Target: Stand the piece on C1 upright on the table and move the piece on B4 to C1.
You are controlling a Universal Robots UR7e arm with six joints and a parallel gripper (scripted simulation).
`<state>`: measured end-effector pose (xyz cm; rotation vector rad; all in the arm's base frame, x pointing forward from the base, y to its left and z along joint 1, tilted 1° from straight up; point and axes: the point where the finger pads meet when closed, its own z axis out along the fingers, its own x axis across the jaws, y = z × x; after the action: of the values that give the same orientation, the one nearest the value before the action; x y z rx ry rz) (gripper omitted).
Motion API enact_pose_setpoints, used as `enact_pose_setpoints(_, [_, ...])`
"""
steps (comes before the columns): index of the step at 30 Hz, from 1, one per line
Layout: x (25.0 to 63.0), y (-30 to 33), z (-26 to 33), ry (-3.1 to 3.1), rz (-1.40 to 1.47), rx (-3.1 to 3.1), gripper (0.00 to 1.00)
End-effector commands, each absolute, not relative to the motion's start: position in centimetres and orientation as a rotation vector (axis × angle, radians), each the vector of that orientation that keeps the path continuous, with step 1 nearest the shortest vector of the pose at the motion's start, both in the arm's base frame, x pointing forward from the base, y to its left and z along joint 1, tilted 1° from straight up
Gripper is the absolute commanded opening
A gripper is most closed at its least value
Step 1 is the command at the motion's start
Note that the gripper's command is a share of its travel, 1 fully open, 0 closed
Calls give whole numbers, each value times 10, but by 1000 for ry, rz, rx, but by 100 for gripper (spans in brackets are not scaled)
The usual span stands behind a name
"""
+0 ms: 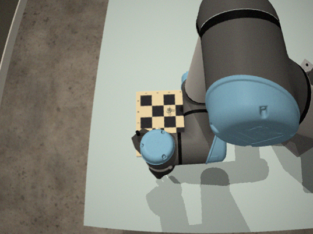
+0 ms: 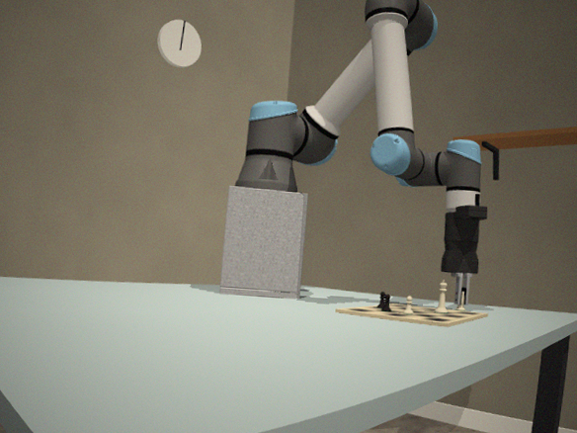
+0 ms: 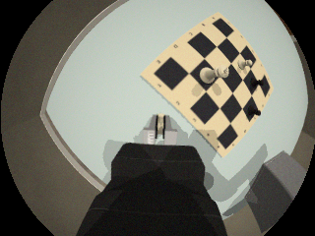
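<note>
The chessboard (image 2: 414, 314) lies on the pale table; it also shows in the overhead view (image 1: 159, 112) and in the wrist view (image 3: 213, 82). My gripper (image 2: 461, 295) points straight down just beside the board's edge, off the board. It is shut on a small white piece (image 2: 461, 299), held upright and low over the table. I cannot tell whether its base touches the table. In the wrist view the fingers close on a pale sliver. On the board stand a tall white piece (image 2: 442, 295), a white pawn (image 2: 408, 304) and two black pieces (image 2: 384, 300).
The arm's grey pedestal (image 2: 263, 241) stands on the table behind the board. A wooden shelf (image 2: 540, 135) juts out above and to the right of the gripper. In the overhead view the arm's wrist (image 1: 157, 146) covers the board's near corner.
</note>
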<state>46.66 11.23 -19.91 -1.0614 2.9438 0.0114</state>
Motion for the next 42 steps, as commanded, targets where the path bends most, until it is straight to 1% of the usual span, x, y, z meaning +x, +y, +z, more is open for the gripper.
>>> enact_pose_setpoints(1, [467, 112, -199, 2942, 11, -1061, 0])
enact_pose_setpoints(42, [467, 112, -203, 2942, 11, -1061, 0])
